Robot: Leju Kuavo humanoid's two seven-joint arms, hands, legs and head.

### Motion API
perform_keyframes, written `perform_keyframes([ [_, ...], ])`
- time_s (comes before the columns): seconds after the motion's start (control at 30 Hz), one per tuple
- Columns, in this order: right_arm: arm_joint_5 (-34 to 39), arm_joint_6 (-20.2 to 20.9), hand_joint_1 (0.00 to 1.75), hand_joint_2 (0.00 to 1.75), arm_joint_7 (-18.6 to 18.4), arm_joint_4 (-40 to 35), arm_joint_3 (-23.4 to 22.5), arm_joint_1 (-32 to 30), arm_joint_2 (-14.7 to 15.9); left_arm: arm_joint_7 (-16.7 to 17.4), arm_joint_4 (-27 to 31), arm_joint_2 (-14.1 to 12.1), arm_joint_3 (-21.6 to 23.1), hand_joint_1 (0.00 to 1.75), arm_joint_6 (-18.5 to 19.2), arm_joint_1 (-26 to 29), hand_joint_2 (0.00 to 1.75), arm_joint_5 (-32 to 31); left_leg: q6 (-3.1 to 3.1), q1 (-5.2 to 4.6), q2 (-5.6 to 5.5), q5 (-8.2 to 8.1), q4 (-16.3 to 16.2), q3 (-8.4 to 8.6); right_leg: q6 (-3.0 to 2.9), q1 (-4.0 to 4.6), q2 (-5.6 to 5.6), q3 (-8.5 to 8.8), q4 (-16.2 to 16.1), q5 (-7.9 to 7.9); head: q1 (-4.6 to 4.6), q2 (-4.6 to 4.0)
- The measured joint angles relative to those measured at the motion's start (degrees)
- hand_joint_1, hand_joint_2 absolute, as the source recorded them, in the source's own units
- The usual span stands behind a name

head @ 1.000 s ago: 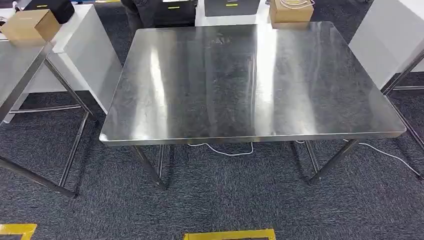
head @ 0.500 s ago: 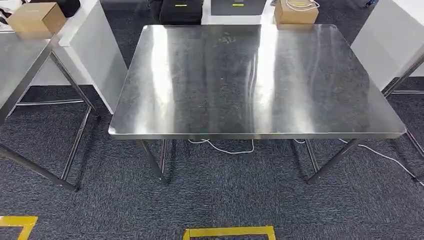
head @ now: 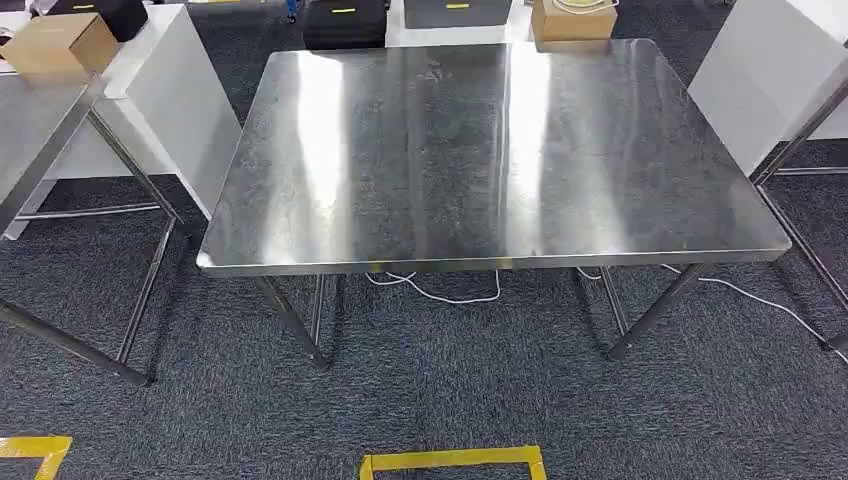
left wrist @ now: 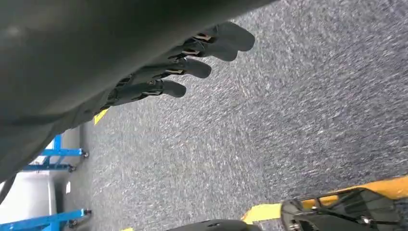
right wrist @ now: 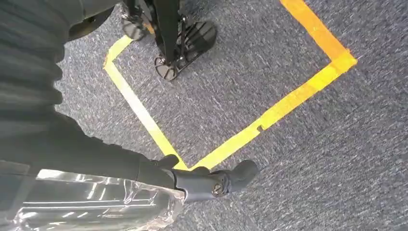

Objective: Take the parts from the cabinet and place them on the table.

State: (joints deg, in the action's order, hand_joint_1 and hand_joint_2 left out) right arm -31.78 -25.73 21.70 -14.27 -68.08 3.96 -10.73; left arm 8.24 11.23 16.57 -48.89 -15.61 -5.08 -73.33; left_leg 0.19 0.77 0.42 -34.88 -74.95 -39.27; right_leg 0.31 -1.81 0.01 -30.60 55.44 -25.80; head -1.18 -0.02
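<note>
A bare steel table [head: 490, 150] stands straight ahead of me on grey carpet in the head view. My left hand [left wrist: 178, 72] hangs over the carpet with its fingers apart and nothing in it. Over a yellow tape corner on the floor, my right hand [right wrist: 202, 183] holds nothing, its thumb stretched out past the clear, crinkled plastic beside it.
A second steel table [head: 40, 130] stands to the left with a cardboard box [head: 60, 45] behind it. Black cases [head: 345, 22] and another box [head: 572, 20] sit beyond the far edge. A white panel [head: 770, 80] stands at the right. A white cable [head: 440, 295] lies under the table.
The whole head view has shifted slightly, so the camera moved; the table itself stays put. A person's dark clothing seen at the far edge one second ago is gone.
</note>
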Motion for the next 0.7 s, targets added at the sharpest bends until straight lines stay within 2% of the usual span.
perform_keyframes([
  [0.03, 0.00, 0.00, 0.00, 1.75, -0.02, 0.00, 0.00, -0.09, 0.00, 0.02, -0.02, 0.00, -0.20, 0.00, 0.00, 0.04, 0.00, 0.07, 0.09, 0.01, 0.00, 1.15, 0.92, 0.55, 0.00, 0.07, 0.01, 0.02, 0.03, 0.00, -0.02, 0.00],
  [0.07, 0.00, 0.00, 0.00, 1.75, -0.02, 0.00, 0.00, -0.10, 0.00, 0.02, -0.02, 0.00, -0.30, 0.00, 0.00, 0.05, 0.00, 0.07, 0.29, 0.00, 0.00, 3.39, 4.41, 2.39, 0.01, 0.10, 0.06, 0.11, 0.04, 0.00, 0.00, 0.00],
  [0.13, 0.00, 0.00, 0.00, 1.75, -0.02, 0.00, 0.04, -0.05, -0.04, 0.02, -0.02, 0.00, -0.33, 0.00, 0.00, 0.02, 0.00, 0.07, 1.11, -0.05, -0.23, 8.41, 15.08, 8.01, 0.05, 0.17, 0.27, 0.41, 0.01, 0.00, -0.02, 0.00],
  [0.17, 0.00, -0.02, 0.00, 1.75, -0.04, 0.02, 0.04, -0.06, -0.15, 0.11, -0.02, 0.00, -0.35, 0.00, 0.00, -0.01, 0.00, 0.07, 1.44, -0.18, -0.70, 7.87, 17.50, 9.23, 0.16, 0.10, 0.26, 0.36, -0.10, 0.07, 0.04, 0.00],
  [0.2, 0.04, -0.09, 0.00, 1.75, -0.07, 0.00, 0.04, -0.01, -0.22, 0.24, -0.02, 0.04, -0.37, 0.00, 0.00, -0.02, 0.00, 0.09, 1.78, -0.73, -0.62, 8.35, 17.47, 8.96, 0.56, 0.63, 0.26, 0.19, -0.08, 0.28, 0.09, 0.00],
  [0.27, 0.22, -0.11, 0.00, 1.75, -0.18, 0.00, 0.04, -0.01, -0.20, 0.77, -0.02, 0.11, -0.37, 0.00, -0.22, -0.02, 0.00, 0.15, 2.09, -0.95, -0.55, 8.33, 17.31, 8.50, 0.91, 0.37, 0.22, -0.03, -0.13, 0.48, -0.13, 0.00],
  [0.3, 0.26, -0.11, 0.00, 1.75, -0.24, 0.00, 0.04, -0.01, -0.37, 1.22, -0.02, 0.13, -0.44, 0.00, -0.43, -0.01, 0.00, 0.24, 2.41, -1.08, -0.55, 8.54, 17.51, 8.41, 1.33, 0.42, 0.21, -0.01, -0.42, 0.73, -0.13, 0.00],
  [0.33, 0.33, -0.11, 0.00, 1.75, -0.24, 0.00, 0.04, 0.01, -0.35, 1.38, -0.02, 0.26, -0.50, 0.00, -0.61, 0.01, 0.00, 0.28, 2.91, -0.37, -0.45, 9.48, 18.93, 8.93, 1.72, 1.03, 0.17, -0.44, 0.06, 0.40, -0.13, 0.00],
  [0.37, 0.31, 0.15, 0.00, 1.75, -0.24, 0.00, 0.04, -0.03, -0.22, 1.75, -0.04, 0.35, -0.52, 0.00, -0.81, -0.06, 0.00, 0.31, 3.15, -0.73, -0.11, 9.77, 19.10, 8.96, 1.50, 0.67, 0.04, -1.28, 1.50, -0.63, 0.00, 0.00],
  [0.4, 0.20, 0.66, 0.00, 1.75, -0.24, 0.00, 0.04, 0.00, -0.13, 2.14, -0.04, 0.42, -0.55, 0.00, -0.90, -0.18, 0.00, 0.31, 3.72, -0.71, -0.09, 10.03, 19.14, 8.56, 0.86, 0.75, 0.07, -2.87, 4.77, -2.59, 0.09, 0.00],
  [0.43, 0.07, 1.38, 0.00, 1.75, -0.24, 0.02, 0.07, 0.00, -0.09, 2.73, -0.04, 0.42, -0.59, 0.00, -1.03, -0.20, 0.00, 0.31, 3.85, -0.88, -0.08, 10.13, 19.12, 8.23, 0.25, 0.69, 0.07, -5.56, 10.23, -5.05, 0.31, 0.00],
  [0.47, -0.11, 1.90, 0.00, 1.75, -0.24, 0.02, 0.13, -0.05, -0.04, 3.28, -0.04, 0.42, -0.72, 0.00, -1.20, -0.19, 0.00, 0.42, 4.00, -1.01, -0.01, 10.22, 19.12, 7.93, 0.05, 0.62, 0.07, -7.81, 14.99, -6.86, 0.20, 0.00],
  [0.5, -0.20, 2.43, 0.00, 1.75, -0.26, 0.02, 0.31, -0.14, -0.04, 3.81, -0.04, 0.39, -0.87, 0.00, -1.20, -0.15, 0.00, 0.42, 4.05, -1.13, 0.02, 10.38, 19.10, 7.68, 0.31, 0.62, 0.06, -9.27, 18.21, -7.72, 0.37, 0.00],
  [0.53, -0.33, 2.82, 0.00, 1.75, -0.31, 0.02, 0.48, -0.19, 0.00, 4.22, -0.07, 0.39, -0.96, 0.00, -1.14, -0.14, 0.00, 0.39, 3.97, -1.18, 0.02, 10.55, 19.08, 7.48, 0.77, 0.55, 0.05, -9.00, 18.05, -7.33, 0.31, 0.00],
  [0.57, -0.55, 3.08, 0.00, 1.75, -0.48, 0.02, 0.59, -0.17, 0.04, 4.72, -0.07, 0.37, -1.05, 0.00, -0.96, -0.15, 0.00, 0.35, 3.86, -1.21, 0.00, 10.67, 19.01, 7.34, 1.32, 0.53, 0.05, -7.36, 15.34, -6.13, 0.37, 0.00],
  [0.63, -0.96, 3.67, 0.00, 1.75, -0.85, 0.02, 0.81, -0.04, 0.07, 5.60, -0.07, 0.20, -1.11, 0.00, -0.83, -0.15, 0.00, 0.06, 3.64, -1.20, -0.02, 10.78, 18.80, 7.27, 2.31, 0.43, -0.07, -1.37, 5.19, -2.72, 0.44, 0.00],
  [0.67, -1.05, 3.83, 0.00, 1.75, -0.92, 0.02, 0.87, 0.03, 0.07, 5.86, -0.07, 0.11, -1.11, 0.00, -0.83, -0.16, 0.00, -0.11, 3.38, -1.41, 0.00, 10.73, 18.41, 7.18, 2.33, 0.26, -0.30, 1.40, 0.51, -1.86, 0.48, 0.00],
  [0.7, -1.16, 4.29, 0.00, 1.75, -1.05, 0.02, 0.94, 0.13, 0.04, 6.30, -0.07, -0.04, -1.11, 0.00, -0.81, -0.18, 0.00, -0.15, 2.90, -1.84, 0.01, 10.36, 17.75, 6.80, 1.72, 0.61, -0.06, 1.12, -0.22, -1.68, 0.41, 0.00],
])
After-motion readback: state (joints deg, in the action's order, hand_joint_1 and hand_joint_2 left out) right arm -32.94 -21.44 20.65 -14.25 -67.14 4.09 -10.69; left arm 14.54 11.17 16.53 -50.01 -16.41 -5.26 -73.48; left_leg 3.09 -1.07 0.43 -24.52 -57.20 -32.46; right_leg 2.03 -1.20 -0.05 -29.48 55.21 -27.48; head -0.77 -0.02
